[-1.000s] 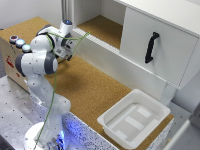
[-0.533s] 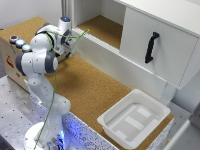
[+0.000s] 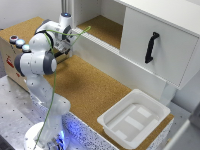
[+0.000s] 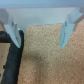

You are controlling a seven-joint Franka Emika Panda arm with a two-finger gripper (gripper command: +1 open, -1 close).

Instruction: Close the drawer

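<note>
Drawer (image 4: 9, 60) seen only in the wrist view, as a black bar handle beside the cork-covered counter (image 3: 95, 85); hidden behind the arm in the exterior view, at the tan wooden box (image 3: 11, 55) in the upper left of the frame. Pincer (image 4: 39, 31) spread wide, both fingers (image 4: 67, 31) apart over bare cork, holding nothing. Compared with half a second ago, the arm's hand has moved up a little. White tray (image 3: 134, 119) lower right and white cabinet panel (image 3: 160, 47) upper right unchanged.
</note>
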